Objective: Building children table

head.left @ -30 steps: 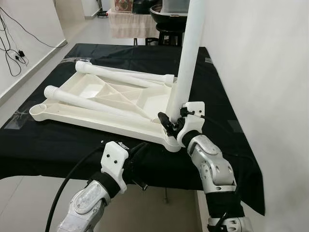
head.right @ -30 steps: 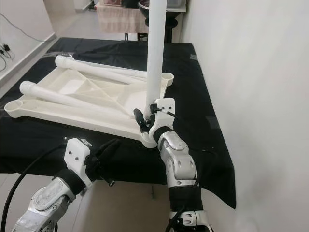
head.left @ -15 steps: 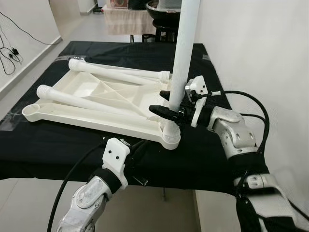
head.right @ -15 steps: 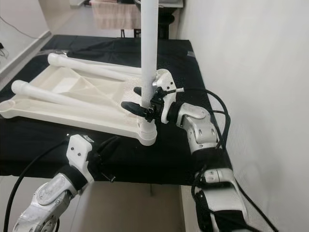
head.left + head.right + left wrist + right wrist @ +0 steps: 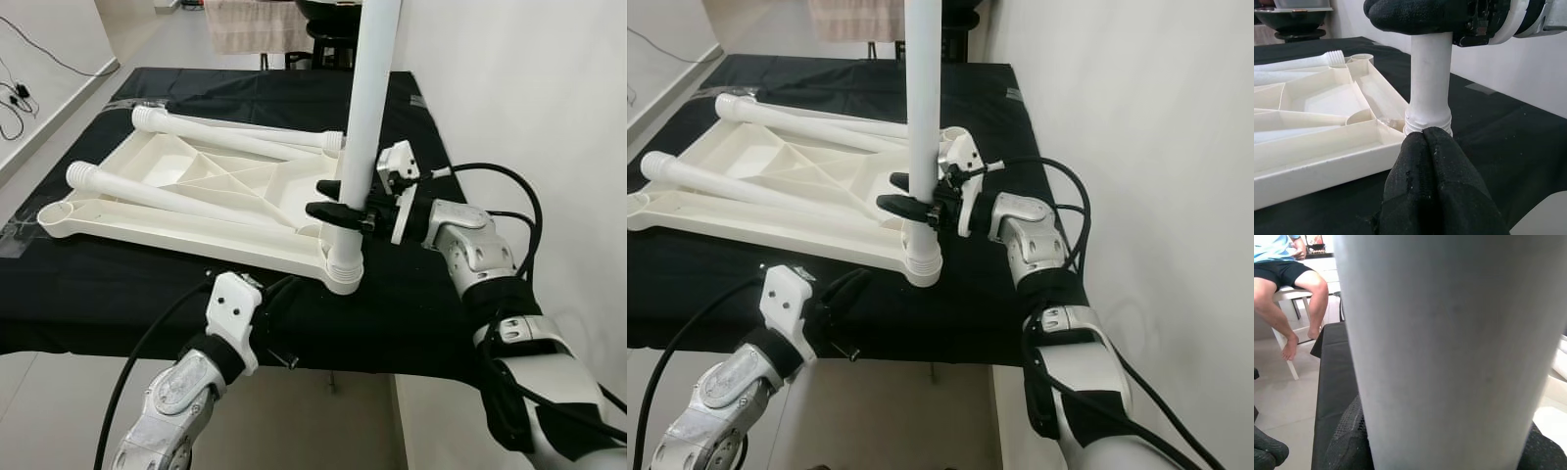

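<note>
The white children's tabletop [image 5: 147, 233] lies upside down on the black-covered table [image 5: 118, 294]. One white leg [image 5: 370, 88] stands upright in its near right corner socket [image 5: 343, 272]. My right gripper [image 5: 338, 206] comes in from the right and is shut on this leg just above the socket; in the right wrist view the leg [image 5: 1449, 357] is very close. Three more legs [image 5: 235, 132] [image 5: 186, 201] lie across the tabletop. My left gripper [image 5: 279, 294] hovers at the table's front edge, its fingers [image 5: 1435, 186] shut and empty, pointing at the leg's threaded base [image 5: 1429, 122].
A white wall [image 5: 529, 98] runs close along the table's right side. A dark stool and a cloth-covered stand [image 5: 250, 24] are beyond the far edge. A person [image 5: 1293, 279] sits on a seat in the right wrist view. Cables [image 5: 24, 93] hang against the wall at left.
My right arm has swung out to the right while keeping hold of the upright leg, so the gripper reaches it from the side. The head camera shifted slightly. The left gripper stays put.
</note>
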Motion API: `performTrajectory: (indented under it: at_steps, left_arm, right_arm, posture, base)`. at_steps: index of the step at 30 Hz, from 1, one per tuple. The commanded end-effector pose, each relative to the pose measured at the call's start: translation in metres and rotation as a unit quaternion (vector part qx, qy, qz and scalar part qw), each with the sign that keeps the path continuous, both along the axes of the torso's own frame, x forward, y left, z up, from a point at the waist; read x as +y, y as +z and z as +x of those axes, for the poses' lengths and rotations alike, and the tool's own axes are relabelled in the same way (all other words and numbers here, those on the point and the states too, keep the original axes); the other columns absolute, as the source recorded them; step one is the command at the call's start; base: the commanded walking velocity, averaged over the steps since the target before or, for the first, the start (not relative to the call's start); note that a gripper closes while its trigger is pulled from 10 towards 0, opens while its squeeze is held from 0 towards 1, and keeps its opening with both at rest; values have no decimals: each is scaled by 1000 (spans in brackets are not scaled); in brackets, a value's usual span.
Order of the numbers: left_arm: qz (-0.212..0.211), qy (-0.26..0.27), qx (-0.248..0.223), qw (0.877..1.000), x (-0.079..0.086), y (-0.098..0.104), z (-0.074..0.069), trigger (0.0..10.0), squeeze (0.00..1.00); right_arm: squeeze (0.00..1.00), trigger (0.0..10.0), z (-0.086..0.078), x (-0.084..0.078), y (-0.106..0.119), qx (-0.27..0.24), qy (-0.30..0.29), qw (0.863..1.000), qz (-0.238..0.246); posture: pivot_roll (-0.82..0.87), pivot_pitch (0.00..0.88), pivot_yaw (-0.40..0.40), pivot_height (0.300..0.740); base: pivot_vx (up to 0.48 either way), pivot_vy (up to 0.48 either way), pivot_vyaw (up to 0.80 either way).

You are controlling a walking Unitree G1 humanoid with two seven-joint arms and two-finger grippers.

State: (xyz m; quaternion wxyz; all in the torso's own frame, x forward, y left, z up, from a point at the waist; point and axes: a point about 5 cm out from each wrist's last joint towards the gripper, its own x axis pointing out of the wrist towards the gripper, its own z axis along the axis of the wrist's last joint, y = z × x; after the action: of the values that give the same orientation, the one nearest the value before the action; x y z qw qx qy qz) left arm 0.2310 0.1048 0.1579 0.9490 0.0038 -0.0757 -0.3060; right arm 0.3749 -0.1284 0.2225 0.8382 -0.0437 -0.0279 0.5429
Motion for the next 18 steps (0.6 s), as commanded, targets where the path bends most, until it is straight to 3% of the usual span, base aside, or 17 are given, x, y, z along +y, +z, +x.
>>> performTrajectory:
  at_steps: [1, 3, 6, 9, 11, 12, 13, 15, 18]
  left_arm:
    - [5, -2, 3, 1000, -2, 0, -3, 10000, 0]
    - [4, -1, 3, 1000, -2, 1, -3, 10000, 0]
    - [3, 0, 5, 1000, 0, 0, -4, 10000, 0]
    - [3, 0, 6, 1000, 0, 0, -4, 10000, 0]
    - [3, -2, 8, 1000, 0, -1, -6, 10000, 0]
    - [3, -2, 10, 1000, 0, -1, -5, 10000, 0]
    - [3, -2, 10, 1000, 0, -1, -5, 10000, 0]
    - [0, -1, 13, 1000, -1, -2, -5, 10000, 0]
    - [-1, -1, 15, 1000, -2, -3, -5, 10000, 0]
  right_arm:
    - [0, 0, 1, -5, -14, 23, -33, 999, -4]
    - [0, 0, 3, -9, -15, 23, -50, 998, 0]
    - [0, 0, 1, -19, -30, 31, -142, 989, 0]
    - [0, 0, -1, -20, -38, 38, -179, 983, -6]
    - [0, 0, -8, -16, -62, 68, -381, 922, 5]
    - [0, 0, -39, 4, -82, 107, -425, 899, 15]
    - [0, 0, -39, 4, -82, 107, -425, 899, 15]
    - [0, 0, -45, 19, -83, 105, -412, 905, 17]
    - [0, 0, -42, 21, -81, 97, -413, 906, 13]
  posture:
    - [97, 115, -58, 740]
    - [94, 116, -58, 740]
    - [80, 124, -60, 740]
    - [78, 128, -66, 740]
    - [74, 136, -70, 740]
    - [78, 150, -64, 740]
    - [78, 150, -64, 740]
    - [63, 139, -49, 740]
    - [66, 139, -51, 740]
  base:
    - [0, 0, 0]
    - [0, 0, 0]
    - [0, 0, 0]
    - [0, 0, 0]
    - [0, 0, 0]
    - [0, 0, 0]
    - [0, 0, 0]
    - [0, 0, 0]
    - [0, 0, 0]
